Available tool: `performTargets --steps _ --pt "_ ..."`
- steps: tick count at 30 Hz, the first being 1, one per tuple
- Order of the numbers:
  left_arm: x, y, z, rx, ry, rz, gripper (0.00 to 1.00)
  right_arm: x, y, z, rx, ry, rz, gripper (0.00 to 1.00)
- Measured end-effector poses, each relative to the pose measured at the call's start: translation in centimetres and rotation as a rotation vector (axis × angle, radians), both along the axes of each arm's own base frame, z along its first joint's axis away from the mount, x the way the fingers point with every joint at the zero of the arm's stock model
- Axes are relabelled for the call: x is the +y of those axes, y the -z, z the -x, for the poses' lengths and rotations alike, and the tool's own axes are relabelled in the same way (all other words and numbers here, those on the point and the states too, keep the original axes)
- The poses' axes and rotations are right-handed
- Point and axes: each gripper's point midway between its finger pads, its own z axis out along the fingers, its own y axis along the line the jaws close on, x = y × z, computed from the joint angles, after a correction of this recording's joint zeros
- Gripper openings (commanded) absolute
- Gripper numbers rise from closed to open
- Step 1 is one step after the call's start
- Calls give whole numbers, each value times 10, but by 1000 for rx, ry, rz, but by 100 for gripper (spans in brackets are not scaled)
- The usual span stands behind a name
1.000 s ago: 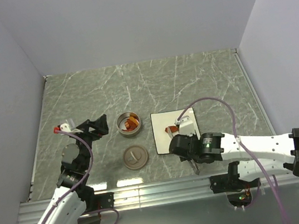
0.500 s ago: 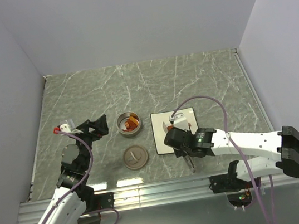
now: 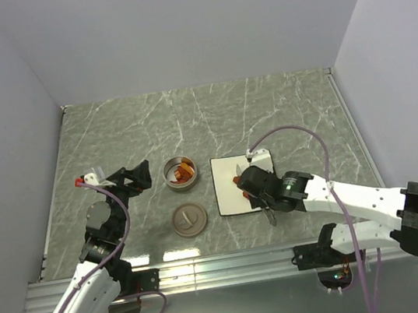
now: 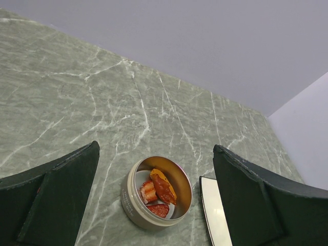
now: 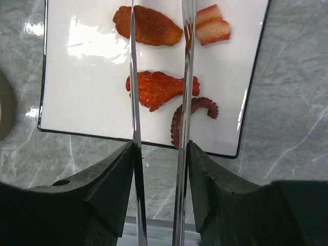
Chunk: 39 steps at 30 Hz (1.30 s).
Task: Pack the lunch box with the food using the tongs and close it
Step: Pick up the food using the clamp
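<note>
Left gripper (image 3: 134, 174) stands released, jaws wide, just left of the tin (image 3: 181, 172). The tin holds three food pieces (image 4: 161, 187). The lid (image 3: 188, 218) lies flat nearer the arms, apart from the tin. The plate (image 3: 226, 193) carries four more pieces. The tongs (image 5: 134, 102) run lengthwise straight out of the right gripper (image 5: 160, 154). Their tips point away over the plate and their arms, held apart, cross a drumstick (image 5: 156, 89). The gripper's fingers (image 5: 110, 174) clench the tongs from outside, one arm against each.
</note>
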Motion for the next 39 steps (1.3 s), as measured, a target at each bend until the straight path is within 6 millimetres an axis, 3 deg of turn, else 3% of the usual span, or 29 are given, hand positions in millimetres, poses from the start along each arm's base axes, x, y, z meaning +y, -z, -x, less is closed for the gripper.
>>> performTargets --steps 9,13,23,39 --pt "0 0 0 0 0 0 99 -22 -29 1 -84 62 -47 52" --pt "0 0 0 0 0 0 99 -29 -33 3 -93 82 -49 52" --pt "1 -5 2 -19 0 8 100 -37 -17 8 -40 123 19 50" --pt "1 -2 3 -7 0 3 100 -33 -1 26 18 102 82 49"
